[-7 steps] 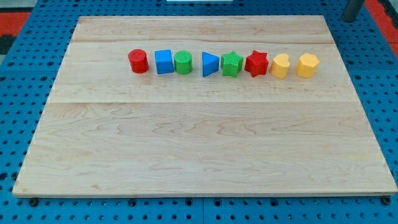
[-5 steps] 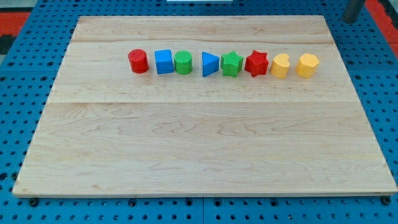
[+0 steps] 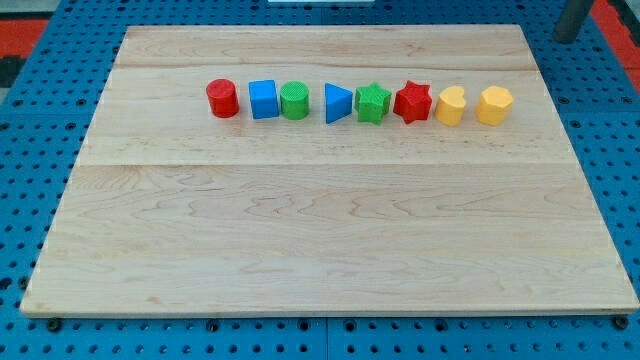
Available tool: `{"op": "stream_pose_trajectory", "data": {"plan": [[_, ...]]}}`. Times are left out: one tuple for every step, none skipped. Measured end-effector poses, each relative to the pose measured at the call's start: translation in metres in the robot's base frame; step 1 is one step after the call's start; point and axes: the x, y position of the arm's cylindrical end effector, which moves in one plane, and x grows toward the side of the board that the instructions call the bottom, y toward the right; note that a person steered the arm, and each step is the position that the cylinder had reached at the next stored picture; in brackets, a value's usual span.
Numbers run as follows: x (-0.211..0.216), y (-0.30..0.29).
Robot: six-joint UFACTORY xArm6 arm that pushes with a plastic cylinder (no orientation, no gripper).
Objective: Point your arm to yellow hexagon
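- My tip [image 3: 568, 38] hangs at the far right corner, off the board [image 3: 320, 250], touching no block; it has no jaws to open or close.
- The yellow hexagon [image 3: 494, 104] ends the far row, right of the yellow block [image 3: 452, 105].
- Risk: overshooting could nudge the hexagon into its neighbour.

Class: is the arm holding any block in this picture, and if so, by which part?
Nothing is held. My tip sits off the board at the view's top right, apart from the yellow hexagon.

No readable text or markings.
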Motion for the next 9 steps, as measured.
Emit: {"op": "stream_pose_trajectory", "data": {"plan": [[0.011,0.002],[0.076,0.000],[0.095,-0.001],[0.093,-0.016],[0.112,-0.052],[0.159,-0.060],[0.185,-0.093],[0.165,-0.088],[0.165,-0.088]]}}
